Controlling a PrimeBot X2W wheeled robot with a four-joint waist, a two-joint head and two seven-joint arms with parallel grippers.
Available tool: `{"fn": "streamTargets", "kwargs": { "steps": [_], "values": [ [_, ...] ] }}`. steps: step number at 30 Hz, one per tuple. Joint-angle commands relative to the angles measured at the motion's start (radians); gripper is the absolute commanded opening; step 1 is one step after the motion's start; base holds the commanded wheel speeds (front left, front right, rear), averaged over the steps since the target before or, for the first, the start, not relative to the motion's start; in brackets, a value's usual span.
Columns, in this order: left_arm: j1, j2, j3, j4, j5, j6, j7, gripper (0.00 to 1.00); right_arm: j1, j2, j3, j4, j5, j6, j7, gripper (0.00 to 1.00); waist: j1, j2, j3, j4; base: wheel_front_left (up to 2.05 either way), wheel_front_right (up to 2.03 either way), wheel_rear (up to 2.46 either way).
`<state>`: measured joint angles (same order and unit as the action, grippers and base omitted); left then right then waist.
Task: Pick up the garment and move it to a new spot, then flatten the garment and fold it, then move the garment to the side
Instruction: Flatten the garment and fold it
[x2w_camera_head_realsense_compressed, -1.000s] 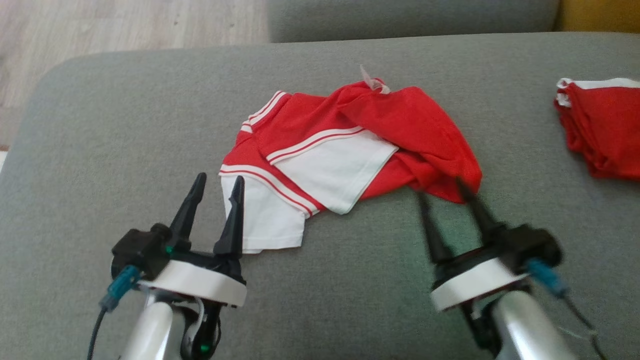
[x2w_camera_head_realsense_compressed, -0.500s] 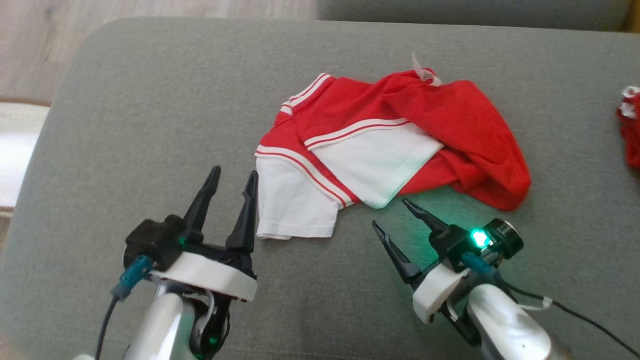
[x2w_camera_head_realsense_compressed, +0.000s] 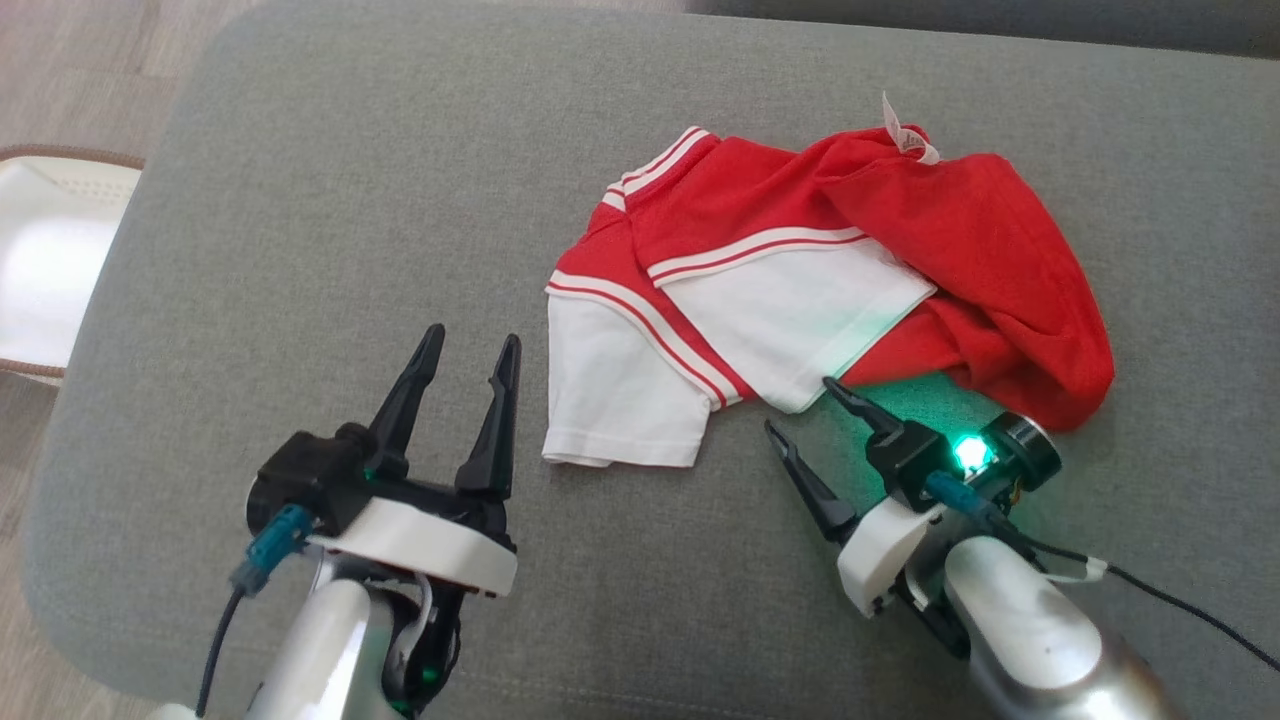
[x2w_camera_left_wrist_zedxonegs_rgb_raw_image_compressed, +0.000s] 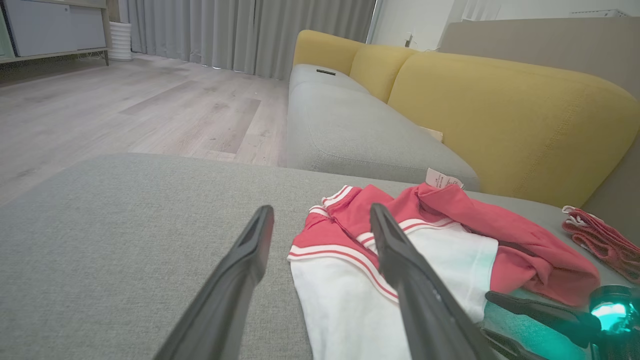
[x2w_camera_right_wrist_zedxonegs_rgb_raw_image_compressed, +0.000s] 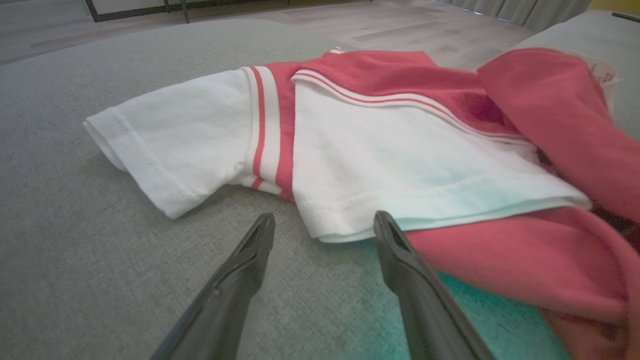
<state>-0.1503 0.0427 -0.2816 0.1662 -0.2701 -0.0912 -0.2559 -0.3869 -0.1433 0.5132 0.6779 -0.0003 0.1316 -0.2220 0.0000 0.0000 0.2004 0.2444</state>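
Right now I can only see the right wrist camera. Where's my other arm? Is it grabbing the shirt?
Observer: No. The left gripper is just left of the white sleeve. Its fingers are open and hold nothing.
Operator: Are there more clothes anywhere?
Observer: Yes. A second red garment lies farther along the grey cushion, apart from the shirt.
Operator: What's behind all that?
Observer: A sofa with yellow backrests.
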Motion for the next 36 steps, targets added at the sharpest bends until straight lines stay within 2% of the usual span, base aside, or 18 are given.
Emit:
{"fn": "streamTargets", "kwargs": {
  "steps": [1,16,17,18,20,21,22,30,36],
  "values": [
    [-0.046,0.008,0.025,-0.038,-0.006,0.004,-0.006,1.0,-0.035,0.001,0.018,-0.013,0.004,-0.001,-0.018,1.0,0.0,0.0,0.003,0.001,0.0,0.0,0.0],
    [-0.057,0.008,0.013,-0.039,-0.013,0.0,-0.006,1.0,-0.082,0.01,0.021,0.073,0.006,-0.001,-0.033,1.0,0.0,0.0,0.018,0.024,0.0,0.0,0.0],
    [-0.058,0.008,0.014,-0.037,-0.013,0.001,-0.006,1.0,-0.084,0.011,0.022,0.076,0.007,-0.001,-0.034,0.98,0.0,0.0,0.018,0.024,0.0,0.0,0.0],
    [-0.058,0.008,0.014,-0.036,-0.013,0.001,-0.006,1.0,-0.086,0.011,0.022,0.079,0.009,-0.001,-0.035,0.87,0.0,0.0,0.019,0.025,0.0,0.0,0.0],
    [-0.059,0.008,0.014,-0.035,-0.013,0.001,-0.006,1.0,-0.09,0.013,0.023,0.084,0.013,-0.001,-0.036,0.49,0.0,0.0,0.019,0.025,0.0,0.0,0.0],
    [-0.059,0.008,0.014,-0.035,-0.013,0.001,-0.006,1.0,-0.092,0.013,0.025,0.086,0.015,-0.001,-0.036,0.2,0.0,0.0,0.019,0.025,0.0,0.0,0.0],
    [-0.059,0.008,0.013,-0.034,-0.014,0.001,-0.006,1.0,-0.093,0.014,0.026,0.089,0.018,-0.001,-0.037,0.0,0.0,0.0,0.019,0.025,0.0,0.0,0.0],
    [-0.056,0.008,0.017,-0.027,-0.012,0.004,-0.006,1.0,-0.102,0.011,0.024,0.086,0.038,-0.001,-0.039,0.0,0.0,0.0,0.004,0.014,0.0,0.0,0.0],
    [-0.041,0.008,0.026,-0.03,-0.013,0.006,-0.006,1.0,-0.118,-0.01,-0.021,-0.01,0.059,-0.001,-0.039,0.0,0.0,0.0,-0.02,-0.006,0.0,0.0,0.0]
  ]
}}
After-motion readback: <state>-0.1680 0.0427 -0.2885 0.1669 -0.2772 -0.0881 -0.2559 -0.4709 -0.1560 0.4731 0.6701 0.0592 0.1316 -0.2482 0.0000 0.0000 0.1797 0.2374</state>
